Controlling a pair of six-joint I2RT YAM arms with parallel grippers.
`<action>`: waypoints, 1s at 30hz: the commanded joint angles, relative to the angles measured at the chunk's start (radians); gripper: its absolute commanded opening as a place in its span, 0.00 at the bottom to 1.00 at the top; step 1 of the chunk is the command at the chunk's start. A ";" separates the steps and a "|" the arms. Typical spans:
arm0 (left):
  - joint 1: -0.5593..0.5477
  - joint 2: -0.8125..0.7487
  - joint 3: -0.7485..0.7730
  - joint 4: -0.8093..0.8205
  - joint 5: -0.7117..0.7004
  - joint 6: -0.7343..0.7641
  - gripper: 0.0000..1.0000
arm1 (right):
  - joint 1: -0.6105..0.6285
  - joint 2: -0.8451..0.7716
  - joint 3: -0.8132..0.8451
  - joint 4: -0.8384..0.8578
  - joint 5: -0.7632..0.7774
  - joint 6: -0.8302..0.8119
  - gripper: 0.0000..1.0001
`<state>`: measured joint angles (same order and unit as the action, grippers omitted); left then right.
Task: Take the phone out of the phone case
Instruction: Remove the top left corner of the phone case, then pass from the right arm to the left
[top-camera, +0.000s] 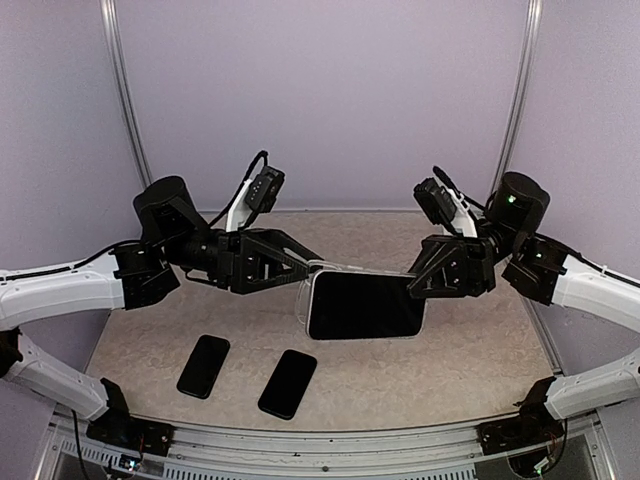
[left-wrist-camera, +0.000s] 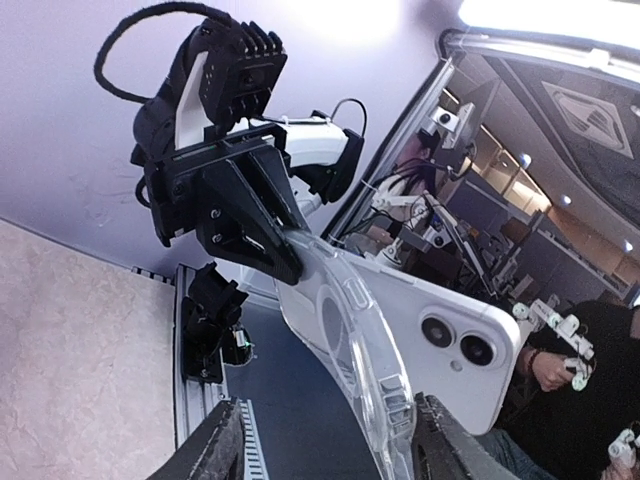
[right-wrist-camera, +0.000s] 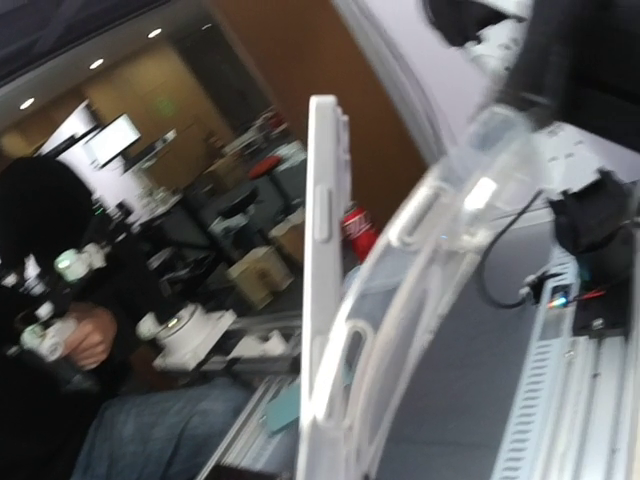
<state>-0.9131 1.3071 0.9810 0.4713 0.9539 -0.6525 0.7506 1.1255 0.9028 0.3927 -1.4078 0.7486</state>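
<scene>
At 3 o'clock the right pincer (top-camera: 415, 285) clamps the phone (top-camera: 365, 305); left pincer (top-camera: 305, 268) sits open, so the clear case (left-wrist-camera: 350, 340) might snap back.

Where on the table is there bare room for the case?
Free: near-right table, between the nearer dark phone and the right arm; also the far strip below the back wall. Crowded: near left, around that and the other dark phone.

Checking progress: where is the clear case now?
Top view: the clear case is mid-air at centre, partly off the left end of the white phone, by the left claw, opposite the right claw.
</scene>
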 joint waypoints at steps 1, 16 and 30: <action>0.042 -0.023 -0.037 -0.162 -0.241 0.028 0.58 | 0.048 -0.016 0.092 -0.165 0.176 -0.191 0.00; 0.143 -0.475 -0.149 -0.417 -0.347 0.127 0.60 | -0.058 0.021 0.009 -0.230 0.420 -0.192 0.00; 0.006 -0.276 -0.029 -0.397 -0.675 -0.343 0.54 | -0.058 0.094 -0.029 -0.131 0.663 0.326 0.00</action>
<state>-0.8845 0.9791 0.8787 0.0807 0.4049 -0.7925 0.6987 1.2343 0.9047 0.1448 -0.8288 0.8406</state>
